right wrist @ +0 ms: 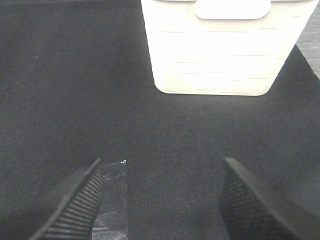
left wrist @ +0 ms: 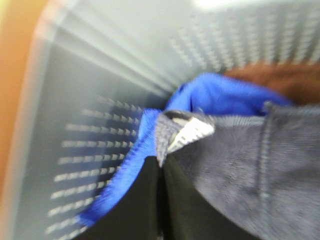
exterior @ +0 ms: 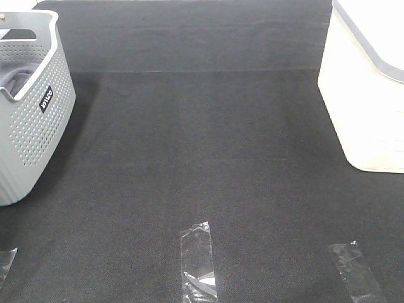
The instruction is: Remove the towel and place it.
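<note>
- The towel (left wrist: pixel 240 160) lies inside the grey basket (left wrist: pixel 100 75), bunched against a bright blue cloth (left wrist: pixel 220 95) that sits between it and the basket's perforated wall.
- The left gripper (left wrist: pixel 161 162) is down in the basket with its two black fingers (left wrist: pixel 140 200) pressed together. A raised fold at the towel's edge is pinched between their tips.
- A small pale label (left wrist: pixel 192 132) on that fold sits just beside the fingertips. The rest of the towel spreads out to one side of the gripper, a stitched seam running across it.
- The left wrist view is blurred. A brown patch (left wrist: pixel 280 80) beyond the blue cloth cannot be made out.
- From the high camera, the basket (exterior: pixel 38 126) stands at the left edge of the black mat (exterior: pixel 202 158). A bit of the towel (exterior: pixel 17 79) shows over its rim, and neither arm is in view there.
- The right gripper (right wrist: pixel 162 200) hangs over the bare mat with its fingers wide apart and nothing between them.
- A strip of clear tape (right wrist: pixel 112 200) lies just beside one of its fingers.
- A white bin (right wrist: pixel 215 50) stands ahead of the right gripper, well apart from the basket and the towel.
</note>
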